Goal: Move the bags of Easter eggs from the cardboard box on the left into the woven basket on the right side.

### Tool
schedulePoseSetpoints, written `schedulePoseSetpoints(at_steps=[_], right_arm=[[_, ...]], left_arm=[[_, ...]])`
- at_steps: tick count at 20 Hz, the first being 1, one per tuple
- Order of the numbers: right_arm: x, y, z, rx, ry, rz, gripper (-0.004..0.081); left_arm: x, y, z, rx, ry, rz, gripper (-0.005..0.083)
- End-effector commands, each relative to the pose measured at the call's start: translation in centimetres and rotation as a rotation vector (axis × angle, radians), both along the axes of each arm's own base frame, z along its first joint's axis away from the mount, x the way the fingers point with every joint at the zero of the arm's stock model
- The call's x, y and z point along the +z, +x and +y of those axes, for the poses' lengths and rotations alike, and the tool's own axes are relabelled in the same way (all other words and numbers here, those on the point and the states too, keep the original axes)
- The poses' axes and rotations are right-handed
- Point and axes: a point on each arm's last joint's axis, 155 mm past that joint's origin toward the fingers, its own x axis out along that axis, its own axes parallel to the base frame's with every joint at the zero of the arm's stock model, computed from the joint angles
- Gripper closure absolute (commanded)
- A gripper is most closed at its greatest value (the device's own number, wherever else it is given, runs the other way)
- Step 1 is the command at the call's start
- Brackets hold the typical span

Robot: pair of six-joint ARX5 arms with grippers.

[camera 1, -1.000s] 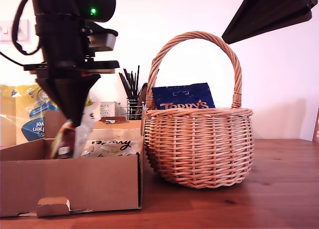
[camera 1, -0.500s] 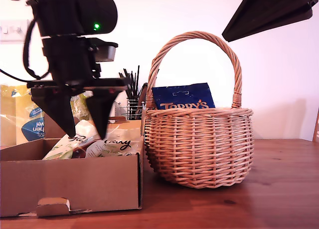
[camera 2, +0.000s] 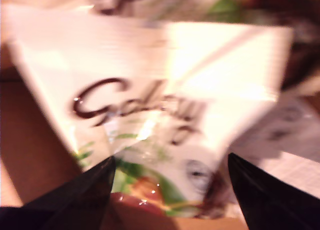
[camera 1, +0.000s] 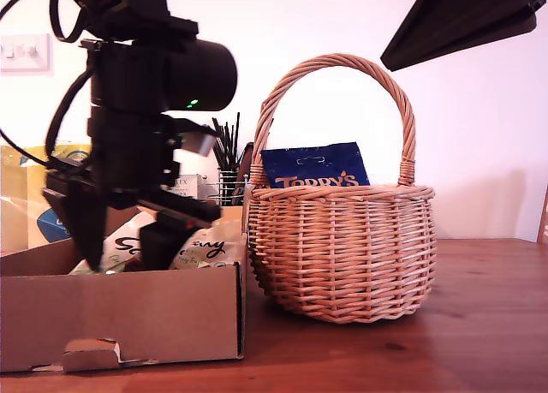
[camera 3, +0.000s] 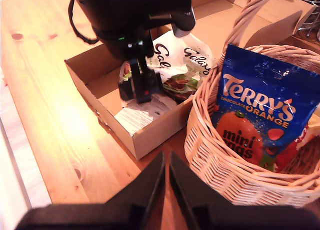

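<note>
The Galaxy bag [camera 2: 165, 115] in the cardboard box [camera 1: 128, 312] is straddled by my first gripper [camera 2: 170, 190], jaws spread, and should be pinched centrally.

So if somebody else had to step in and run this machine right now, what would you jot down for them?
My first gripper is open, down in the cardboard box, jaws either side of a white Galaxy bag; nothing gripped yet.
My second gripper is shut and empty, held above the table between box and woven basket.
Done: a blue Terry's bag stands in the basket, with something red beside it.
Left: the Galaxy bags in the box, at least two, still need moving across.
</note>
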Motion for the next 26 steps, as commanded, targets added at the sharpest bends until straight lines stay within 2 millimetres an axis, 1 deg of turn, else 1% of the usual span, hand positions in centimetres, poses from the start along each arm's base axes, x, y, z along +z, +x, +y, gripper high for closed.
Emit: schedulePoseSetpoints(at_steps=[1,2,3,5,6,7,9,10,14,16,21,23,26], right_arm=[[0.4,0.0,0.0,0.002,0.011,-0.007,0.0782],[0.4,0.0,0.0,0.002,0.011,-0.008,0.0782],[0.4,0.0,0.0,0.002,0.011,-0.008,0.0782],[0.4,0.0,0.0,0.002,0.011,-0.008,0.0782],[0.4,0.0,0.0,0.002,0.011,-0.008,0.0782],[0.4,0.0,0.0,0.002,0.011,-0.008,0.0782],[0.4,0.0,0.0,0.002,0.011,-0.008,0.0782],[0.4,0.0,0.0,0.002,0.011,-0.008,0.0782],[0.6,-0.1,0.0,0.002,0.016,-0.013,0.0782],[0.6,-0.1,0.0,0.002,0.017,-0.014,0.0782],[0.7,-0.1,-0.1,0.002,0.019,-0.017,0.0782],[0.7,-0.1,-0.1,0.002,0.019,-0.017,0.0782],[0.7,-0.1,-0.1,0.002,0.02,-0.018,0.0782]], left_arm=[[-0.5,-0.1,0.5,0.009,0.02,0.006,0.0142],[-0.4,0.0,0.5,0.009,0.019,0.004,0.0182],[-0.4,0.0,0.4,0.009,0.018,0.003,0.024],[-0.4,0.1,0.3,0.008,0.014,0.0,0.0387],[-0.4,0.1,0.3,0.008,0.013,-0.001,0.0433],[-0.4,0.2,0.3,0.009,0.007,-0.001,0.0456],[-0.6,0.2,0.2,0.013,-0.006,0.007,0.0475],[-0.6,0.1,0.3,0.015,-0.011,0.013,0.051],[-0.7,0.1,-0.1,-0.003,-0.029,0.025,0.0722],[-0.6,0.2,-0.3,-0.028,-0.026,0.024,0.079],[0.3,0.1,-0.2,-0.048,-0.011,0.039,0.0796],[1.2,0.2,-0.3,-0.051,-0.018,0.028,0.0796],[3.6,0.5,-0.6,-0.066,-0.049,-0.022,0.0796]])
